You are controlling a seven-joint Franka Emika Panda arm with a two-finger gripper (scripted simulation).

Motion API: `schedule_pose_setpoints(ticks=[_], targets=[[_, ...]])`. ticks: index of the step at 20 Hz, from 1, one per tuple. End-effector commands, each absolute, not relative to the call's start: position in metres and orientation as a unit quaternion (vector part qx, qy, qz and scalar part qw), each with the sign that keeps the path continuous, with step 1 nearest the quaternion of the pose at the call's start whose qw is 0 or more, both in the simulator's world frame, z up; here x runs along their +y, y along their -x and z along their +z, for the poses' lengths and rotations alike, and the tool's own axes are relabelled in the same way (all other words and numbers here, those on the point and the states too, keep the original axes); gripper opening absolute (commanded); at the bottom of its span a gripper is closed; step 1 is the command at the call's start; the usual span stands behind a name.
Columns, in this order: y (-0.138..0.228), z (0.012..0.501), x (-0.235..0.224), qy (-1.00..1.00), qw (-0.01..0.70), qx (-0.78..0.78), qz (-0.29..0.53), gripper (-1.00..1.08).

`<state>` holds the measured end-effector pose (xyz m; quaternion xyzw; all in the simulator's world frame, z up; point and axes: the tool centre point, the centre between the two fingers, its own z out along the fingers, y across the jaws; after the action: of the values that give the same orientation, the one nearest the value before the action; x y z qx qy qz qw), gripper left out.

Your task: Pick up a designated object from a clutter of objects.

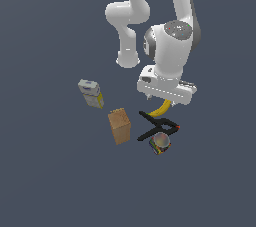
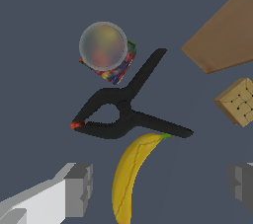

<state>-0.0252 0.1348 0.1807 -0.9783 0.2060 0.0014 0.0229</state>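
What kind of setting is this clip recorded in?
A simulated tabletop-style test scene, not a real room: a featureless dark grey surface, flat rendered shading, and only a white arm over loose props such as a banana, black clamp and tan box.

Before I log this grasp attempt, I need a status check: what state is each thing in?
tool: open, fingers either side of the banana
banana: lying flat, not gripped
black clamp: lying flat, shut, beside the banana's stem tip
tan box: upright
grey-and-yellow box: upright
multicoloured cube: resting by the clamp
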Motion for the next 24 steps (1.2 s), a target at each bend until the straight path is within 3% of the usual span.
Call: schedule_pose_setpoints(ticks=[1,24], targets=[[0.033,0.167,0.143,0.973,0.022,0.231,0.003,1.0],[0.104,0.074,0.187,0.914,0.002,0.407,0.001,1.0]])
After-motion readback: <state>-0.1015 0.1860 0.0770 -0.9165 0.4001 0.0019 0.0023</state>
